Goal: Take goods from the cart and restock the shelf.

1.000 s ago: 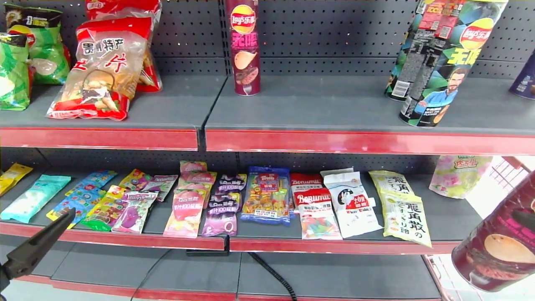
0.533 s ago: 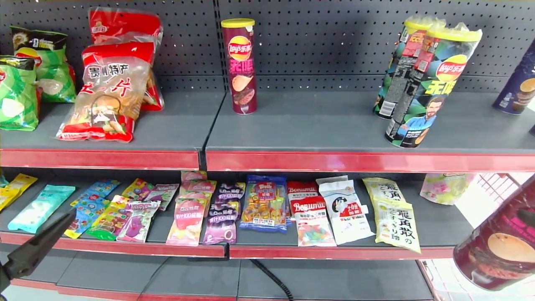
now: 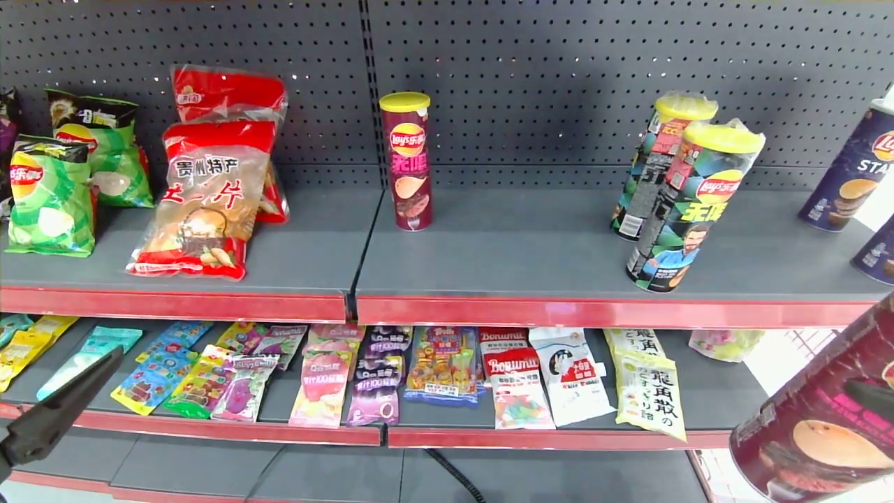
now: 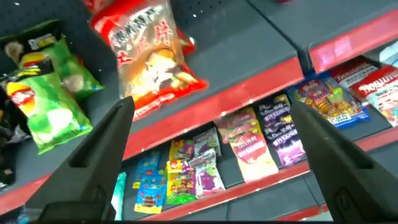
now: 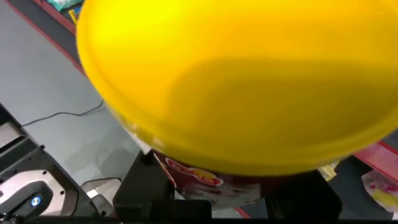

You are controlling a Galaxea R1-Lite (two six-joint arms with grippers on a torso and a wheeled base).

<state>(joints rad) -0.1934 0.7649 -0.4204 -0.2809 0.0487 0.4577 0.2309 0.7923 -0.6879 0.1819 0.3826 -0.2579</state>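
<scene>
Right wrist view, straight down the maroon chip can (image 5: 199, 180): broad yellow lid (image 5: 236, 81) right up at the lens, dark red body beneath it, and the right gripper (image 5: 227, 190) clamped tight on that body, black fingers (image 5: 146, 193) pressed against either side. Over to the head view: same can low in the right corner, held in the air and tilted, out in front of the shelves and below the right end of the upper shelf (image 3: 531, 258), well apart from it and touching no board. Up on that shelf, a matching maroon can (image 3: 406, 161) upright near the pegboard back, just beside the seam between the two boards. Further right, a wrapped pair of patterned cans (image 3: 677, 188), yellow-lidded and leaning a little, then navy cans (image 3: 845, 175) at the far end. On the left board, a red-and-clear snack bag (image 3: 209, 202) propped against another, green chip bags (image 3: 52, 195) beside them. Down on the lower shelf, rows of candy sachets (image 3: 447, 363) lying flat. Left wrist view now: left gripper (image 4: 212, 106) spread wide, two dark fingers far apart, nothing between them, hanging out in front of the red shelf edge with the sachets beyond.
</scene>
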